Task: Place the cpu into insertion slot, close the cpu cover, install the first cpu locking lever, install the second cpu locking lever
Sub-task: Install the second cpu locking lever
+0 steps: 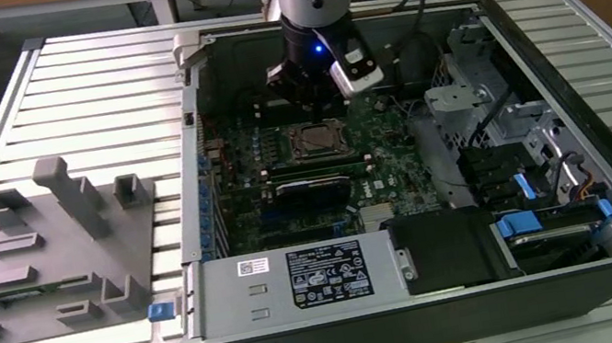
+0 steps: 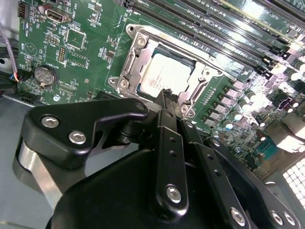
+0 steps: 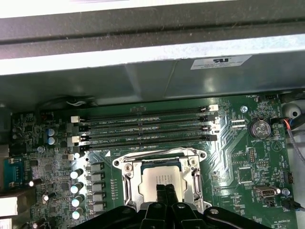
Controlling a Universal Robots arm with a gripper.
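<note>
The cpu point(image 2: 164, 76) point(image 3: 157, 177), silvery-grey on top, lies flat in the insertion slot point(image 1: 318, 140) on the green board. The cpu cover point(image 2: 135, 45) point(image 3: 127, 174), a metal frame with a square window, is folded down around the chip. Thin lever rods run along the frame's edges; whether they are latched I cannot tell. My gripper point(image 2: 167, 94) point(image 3: 165, 188) point(image 1: 296, 97) hovers just over the near edge of the chip, its black fingers pressed together with nothing between them.
Long black memory slots point(image 3: 143, 126) run beside the socket, with the case wall point(image 3: 143, 71) beyond them. A black card with a blue edge point(image 1: 311, 185) stands nearby. A grey fixture plate point(image 1: 46, 252) lies outside the case at the exterior view's left.
</note>
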